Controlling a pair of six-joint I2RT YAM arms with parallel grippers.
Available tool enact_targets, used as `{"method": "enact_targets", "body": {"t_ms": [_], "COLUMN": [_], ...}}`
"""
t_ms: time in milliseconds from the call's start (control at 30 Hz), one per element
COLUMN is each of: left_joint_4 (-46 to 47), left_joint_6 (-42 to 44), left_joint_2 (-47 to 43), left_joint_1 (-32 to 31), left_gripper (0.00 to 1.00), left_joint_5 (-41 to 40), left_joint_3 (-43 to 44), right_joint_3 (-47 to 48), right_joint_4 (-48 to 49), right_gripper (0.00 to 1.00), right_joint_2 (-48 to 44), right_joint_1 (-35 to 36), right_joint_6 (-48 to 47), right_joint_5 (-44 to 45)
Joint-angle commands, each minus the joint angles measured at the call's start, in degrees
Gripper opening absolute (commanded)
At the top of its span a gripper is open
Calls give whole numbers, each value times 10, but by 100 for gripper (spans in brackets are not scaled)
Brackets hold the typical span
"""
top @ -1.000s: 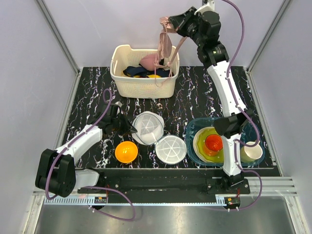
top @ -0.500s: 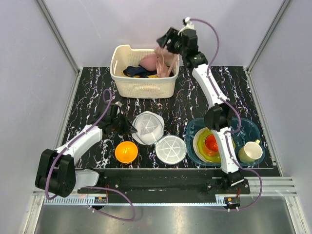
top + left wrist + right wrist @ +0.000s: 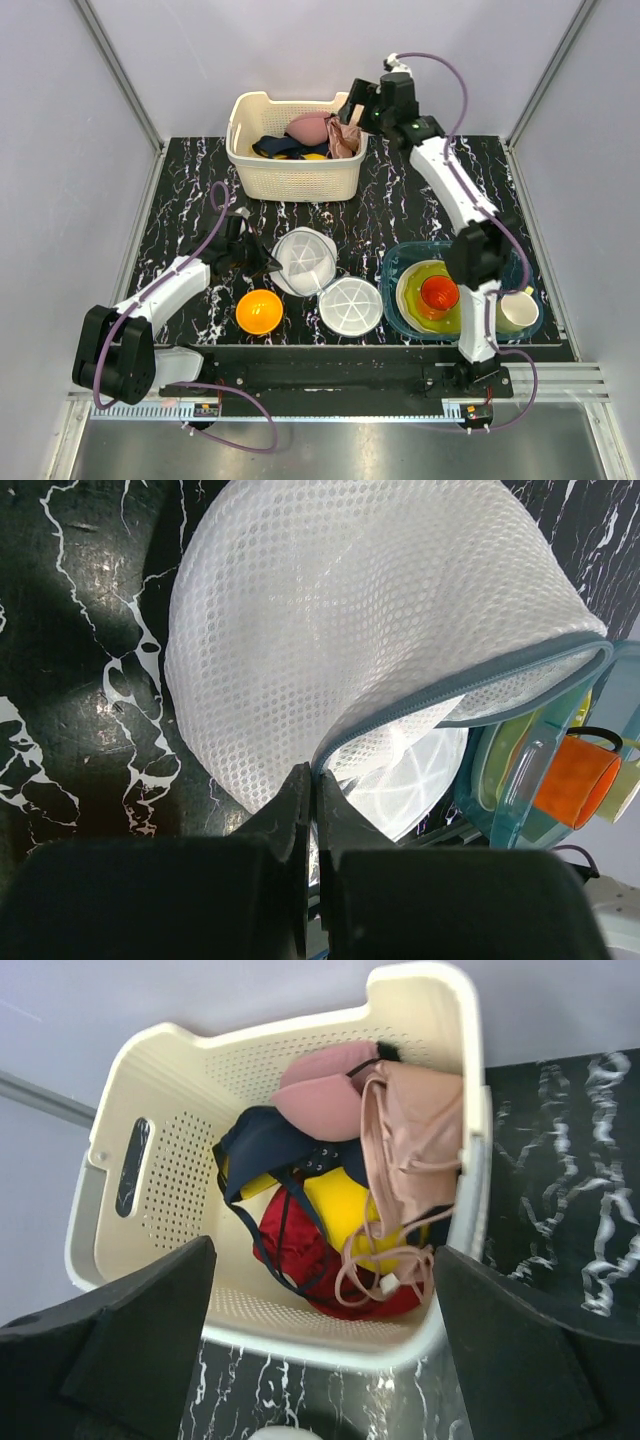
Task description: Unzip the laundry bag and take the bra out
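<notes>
The laundry bag (image 3: 303,260) lies open on the black table in two white mesh halves, the second half (image 3: 350,304) flat beside it. My left gripper (image 3: 266,262) is shut on its blue zip rim (image 3: 455,695), the fingertips (image 3: 300,780) pinching the mesh edge. The pinkish-beige bra (image 3: 325,130) lies in the cream basket (image 3: 292,180), draped against its right wall (image 3: 478,1150); the bra's cups and straps (image 3: 415,1135) rest on other clothes. My right gripper (image 3: 352,108) hovers open above the basket's right end, nothing between its fingers (image 3: 322,1260).
Navy, yellow and red clothes (image 3: 300,1230) fill the basket. An orange bowl (image 3: 259,311) sits near the left arm. A teal tray (image 3: 400,262) with plates and an orange cup stands at the right, a cream mug (image 3: 516,311) beside it.
My right gripper came down from high above the basket, opened and let go of the bra, which dropped from dangling into the basket. The left arm has not moved.
</notes>
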Motion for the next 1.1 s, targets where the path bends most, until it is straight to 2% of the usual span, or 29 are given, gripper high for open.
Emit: {"method": "enact_targets", "body": {"t_ms": [0,200,267,467,667,833,867,900,967,1033,1067], "left_joint_4": [12,-8,-22,-49,-109,-107,-109,-111,-118,-128,-129], "left_joint_6": [1,13,21,39,66,70,71,71,71,64,62], "left_joint_2": [-16,-20,-25,-48,-89,-110,-109,-109,-114,-119,-122], "left_joint_1": [1,2,6,44,87,99,99,99,99,99,99], "left_gripper": [0,0,0,0,0,0,8,36,73,99,99], "left_joint_5": [-9,-22,-33,-39,-106,-101,-95,-94,-104,-114,-121], "left_joint_3": [14,41,52,64,71,62,63,64,63,62,58], "right_joint_3": [-130,-352,-401,-582,-690,-733,-740,-742,-748,-754,-755], "right_joint_4": [3,-3,-23,-68,-82,-83,-84,-84,-80,-77,-75], "right_gripper": [100,100,100,100,100,100,100,100,100,100,100], "right_joint_2": [-168,-330,-366,-481,-573,-614,-615,-616,-618,-621,-623], "right_joint_1": [19,19,19,20,18,19,19,19,19,19,19], "right_joint_6": [-45,-72,-71,-56,-32,-14,-12,-10,0,5,6], "right_joint_5": [122,240,267,297,284,278,276,272,269,265,263]}}
